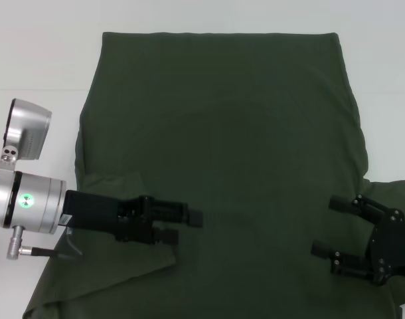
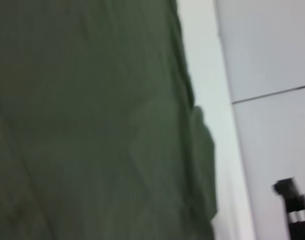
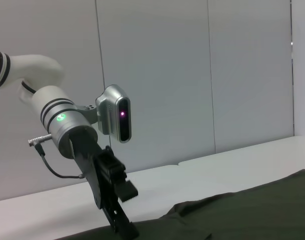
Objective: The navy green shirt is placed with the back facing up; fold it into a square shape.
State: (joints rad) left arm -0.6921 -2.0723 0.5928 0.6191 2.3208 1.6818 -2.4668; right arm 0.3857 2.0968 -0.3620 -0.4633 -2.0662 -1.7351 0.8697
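Note:
The navy green shirt (image 1: 222,133) lies spread flat on the white table (image 1: 43,66), plain side up, with its left sleeve folded inward (image 1: 113,193). My left gripper (image 1: 186,227) hovers over the shirt's lower left part, pointing toward the middle. Its fingers stand wide apart with no cloth between them. The right wrist view shows the same left gripper (image 3: 123,210) angled down at the shirt's edge (image 3: 242,200). My right gripper (image 1: 327,226) is open wide over the lower right part, beside the right sleeve (image 1: 395,189). In the left wrist view the shirt (image 2: 92,125) fills most of the picture.
White table surface borders the shirt on the left, the far side and the right (image 1: 388,66). Grey wall panels (image 3: 192,75) stand behind the table. A small dark piece of hardware (image 2: 292,200) shows at the edge of the left wrist view.

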